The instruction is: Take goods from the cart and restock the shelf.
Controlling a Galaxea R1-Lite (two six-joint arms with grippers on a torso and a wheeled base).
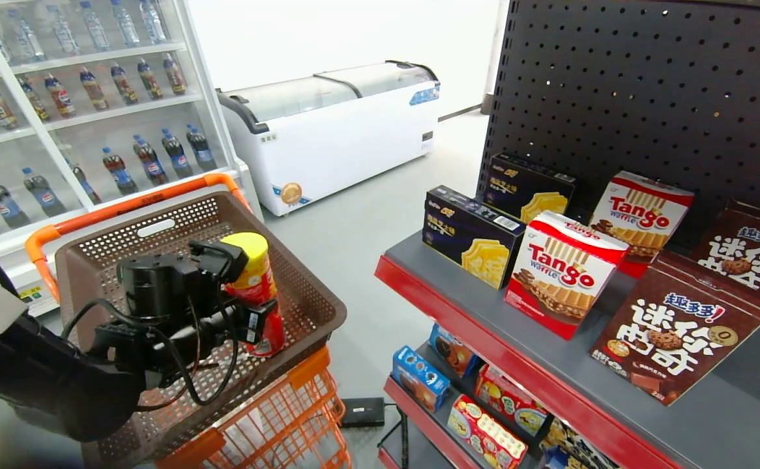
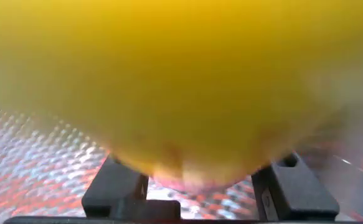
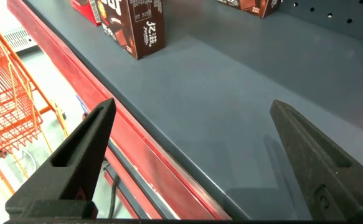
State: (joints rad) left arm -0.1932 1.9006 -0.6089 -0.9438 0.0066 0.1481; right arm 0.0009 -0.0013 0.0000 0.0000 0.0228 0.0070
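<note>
The left arm (image 1: 60, 378), nearest, has the left jaws clamped across the middle of the can (image 1: 257, 286). The can stands upright inside the perforated brown basket (image 1: 178, 221) on the orange wire cart (image 1: 289, 417). It is a stiff round tube, glossy red under a yellow lid (image 2: 181, 81). It is probably light, smooth enough to slip and dentable if squeezed hard, so a mid-body hold suits. To the right, the flat grey shelf (image 3: 231, 118) carries cardboard boxes (image 1: 559, 280). The right jaws hang apart above it.
</note>
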